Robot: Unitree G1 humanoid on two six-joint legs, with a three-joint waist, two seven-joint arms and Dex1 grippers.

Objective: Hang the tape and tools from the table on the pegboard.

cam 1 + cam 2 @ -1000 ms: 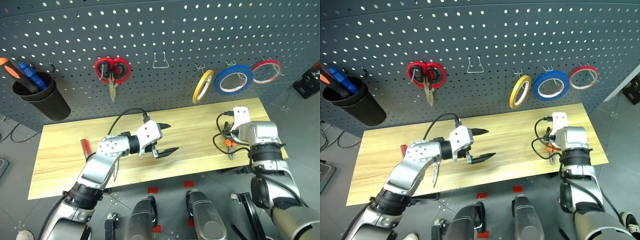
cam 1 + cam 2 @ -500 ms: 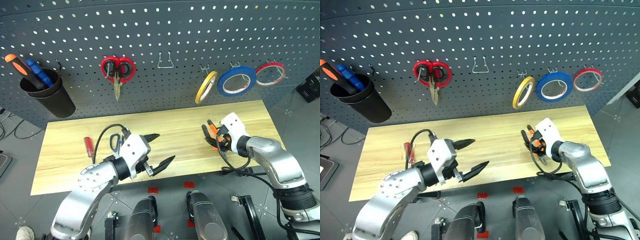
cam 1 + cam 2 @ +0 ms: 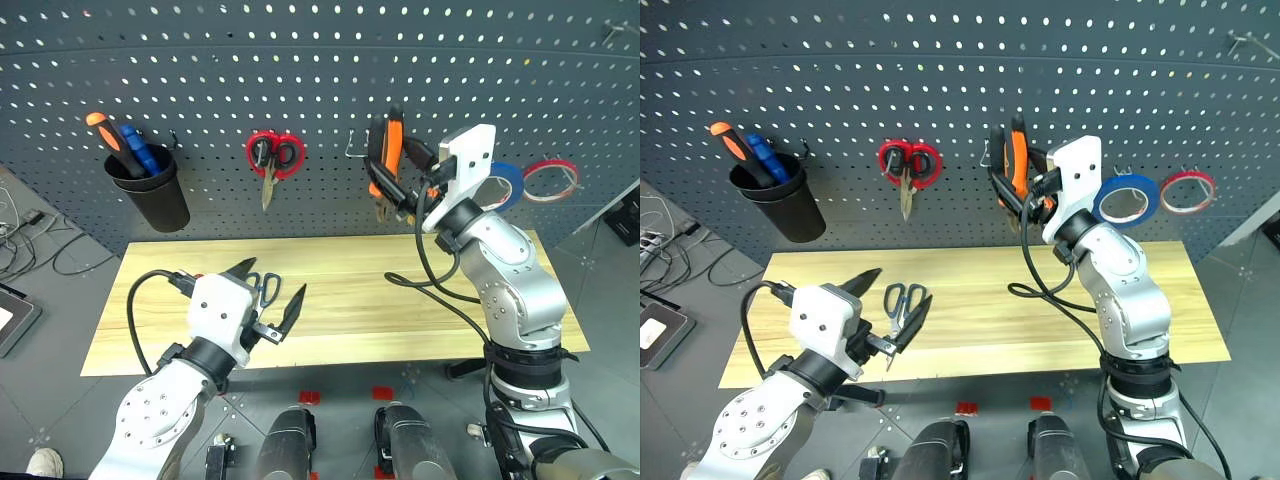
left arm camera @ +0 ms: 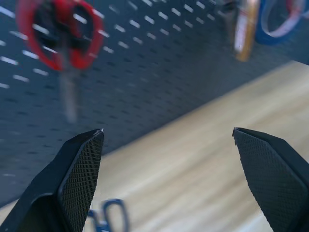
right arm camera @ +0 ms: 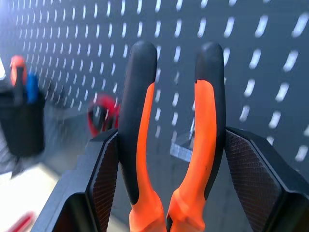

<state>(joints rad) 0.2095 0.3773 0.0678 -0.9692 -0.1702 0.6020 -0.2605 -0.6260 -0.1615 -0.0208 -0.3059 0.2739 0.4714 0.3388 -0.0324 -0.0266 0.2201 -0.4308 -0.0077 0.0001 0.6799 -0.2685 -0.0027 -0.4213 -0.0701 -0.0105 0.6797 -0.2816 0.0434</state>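
The pliers (image 5: 171, 140), orange-and-black armed, are held upright in the right gripper (image 5: 171, 159), whose jaws pinch the two arms from outside, close in front of the pegboard (image 3: 300, 90) near a bare wire hook (image 3: 989, 152). The dark-looped scissors (image 3: 904, 302) lie flat on the wooden worktop (image 3: 980, 320), just beside the left gripper (image 3: 885, 315), whose jaws stand spread wide with nothing between them, apart from the scissors. Just beyond the left arm a sliver of red on the worktop (image 3: 197, 275) is too hidden to identify. On the pegboard hang red-looped scissors (image 3: 272, 158), a blue tape ring (image 3: 1121, 199) and a red-edged clear tape ring (image 3: 1187, 191), with a black cup (image 3: 155, 195) holding an orange and a blue screwdriver further towards the robot's left. The right arm stands in front of the section of board between the pliers and the blue ring. The left wrist view shows a tan-yellow tape ring (image 4: 244, 26) hanging edge-on beside the blue ring, and the scissors' loops low between the fingers. The right wrist view shows the grip on the pliers' arms at close quarters.
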